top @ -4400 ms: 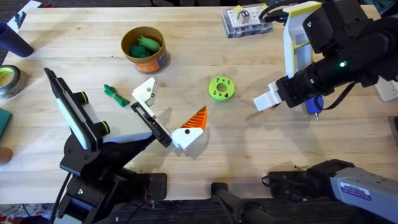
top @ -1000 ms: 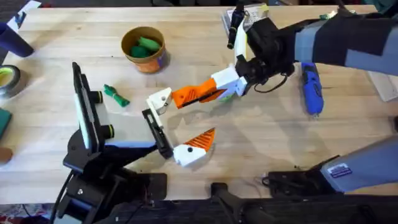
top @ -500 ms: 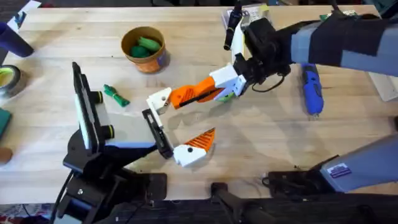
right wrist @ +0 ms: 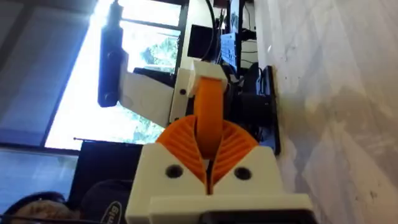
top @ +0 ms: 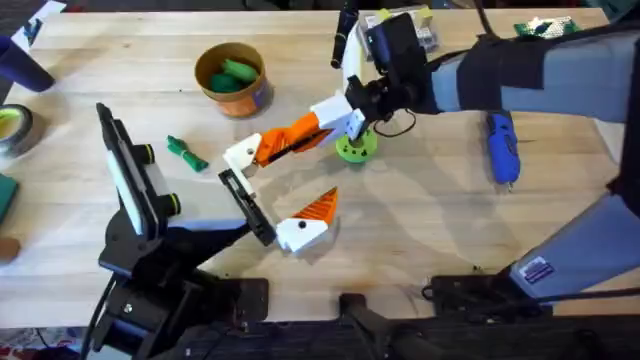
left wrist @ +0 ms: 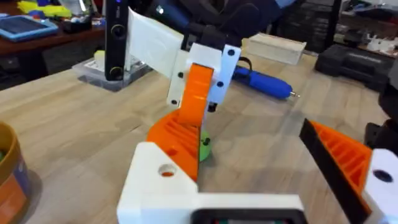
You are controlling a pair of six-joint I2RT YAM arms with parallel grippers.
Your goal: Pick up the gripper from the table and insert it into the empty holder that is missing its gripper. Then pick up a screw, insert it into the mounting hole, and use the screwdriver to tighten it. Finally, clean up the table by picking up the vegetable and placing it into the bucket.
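Observation:
My right gripper (top: 296,137) reaches across the table and is shut on the loose orange ribbed gripper (top: 266,147), (right wrist: 208,115). That part presses against the empty holder (top: 233,162) at the end of the black bar (top: 248,205). I cannot tell whether it is seated. My left gripper (top: 270,190) carries that bar, and its jaws stand wide apart with the fixed orange finger (top: 312,218) at the other end. The blue screwdriver (top: 500,145) lies at the right. The dark green vegetable (top: 186,152) lies below the tan bucket (top: 252,95).
A bright green holed disc (top: 356,148) sits just under my right wrist. A clear parts box (top: 400,25) stands at the back. A tape roll (top: 12,128) lies at the left edge. The bucket holds lighter green lumps (top: 232,72).
My right arm carried the orange gripper from the right side across to the holder. Over the last second both arms shifted slightly left and back, uncovering the green disc.

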